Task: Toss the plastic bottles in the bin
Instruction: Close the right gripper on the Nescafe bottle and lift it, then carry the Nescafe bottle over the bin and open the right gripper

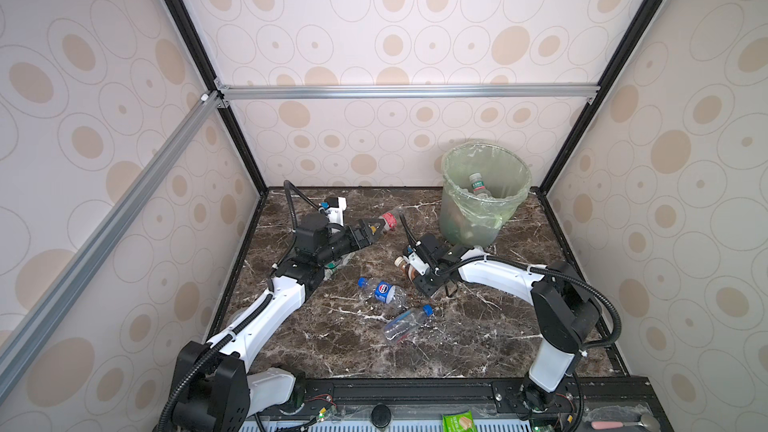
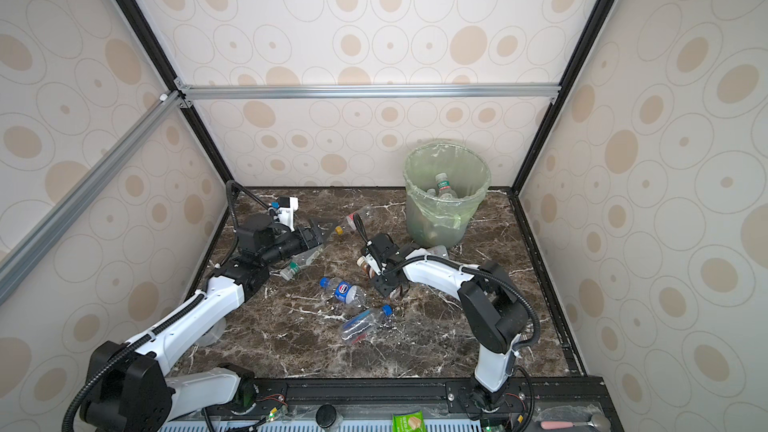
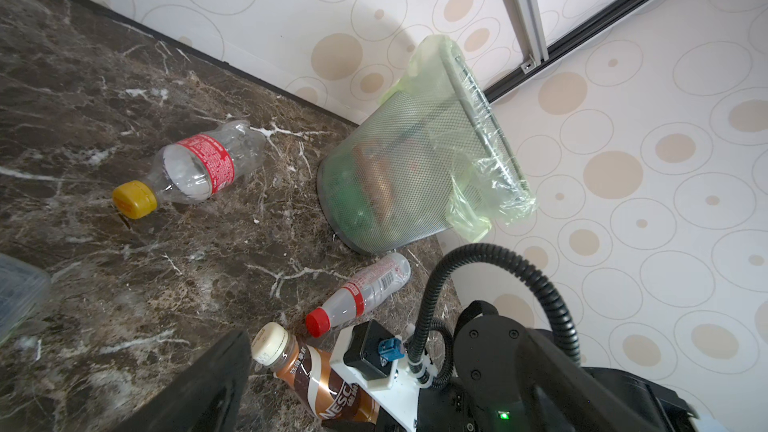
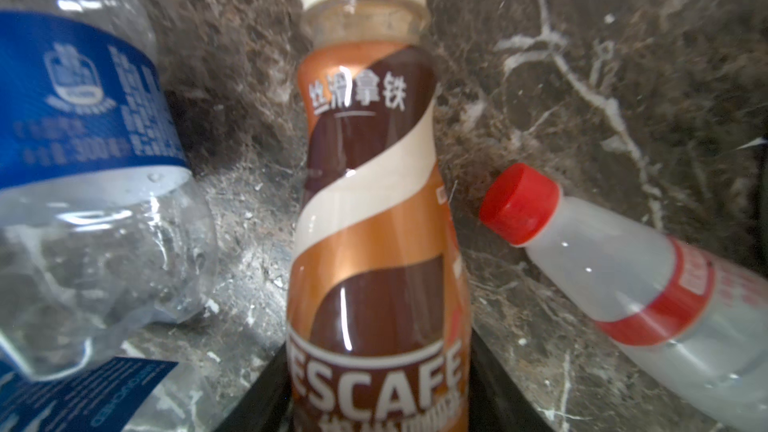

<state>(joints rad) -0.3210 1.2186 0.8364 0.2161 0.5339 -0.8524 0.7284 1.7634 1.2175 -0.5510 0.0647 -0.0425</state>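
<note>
Right tool (image 4: 378, 401) straddles brown bottle (image 4: 370, 201), gripping it; blue-label bottle (image 4: 91, 118), red-cap bottle (image 4: 623, 276) flank it; left tool (image 1: 372, 233) spread wide, empty.

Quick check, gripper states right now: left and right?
Left gripper: open, holding nothing.
Right gripper: jaws closed on the brown bottle, holding it.

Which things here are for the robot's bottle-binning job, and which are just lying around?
For the job: brown-wrapped cream-capped plastic coffee bottle; clear red-labelled yellow-capped plastic bottle; milky red-capped plastic bottle; clear blue-labelled blue-capped plastic bottle; clear blue-capped plastic bottle nearest the front; clear greenish-capped plastic bottle; round mesh bin with pale green liner.
Just lying about: green snack packet; pink-handled tool.
</note>
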